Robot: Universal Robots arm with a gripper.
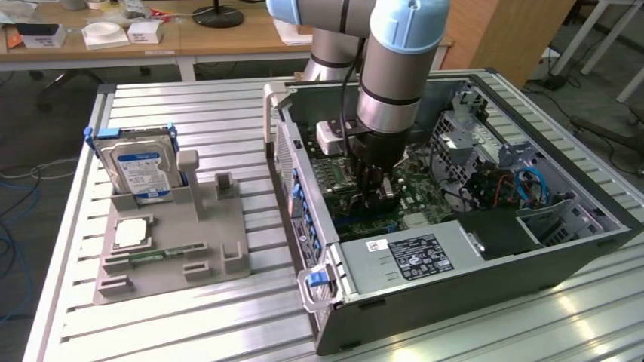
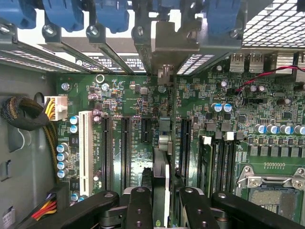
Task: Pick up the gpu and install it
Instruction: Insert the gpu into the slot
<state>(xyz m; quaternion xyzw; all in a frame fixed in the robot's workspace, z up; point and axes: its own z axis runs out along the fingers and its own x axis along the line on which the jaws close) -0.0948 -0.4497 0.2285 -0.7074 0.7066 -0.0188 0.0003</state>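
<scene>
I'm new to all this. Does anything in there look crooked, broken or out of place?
Nothing stands out. The gripper holds the graphics card edge-down, running parallel to the long black slots on the circuit board. Out on the table, the hard drive stands straight in its grey holder.

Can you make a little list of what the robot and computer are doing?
Fingers: black fingers closed on the thin, dark, edge-on gpu card with silvery bracket
Card place: standing on edge over the green motherboard, inside the open grey metal computer case
Grey plastic tray: holds silver hard drive with blue-white label, narrow green memory stick
Pushed in: cannot tell
</scene>
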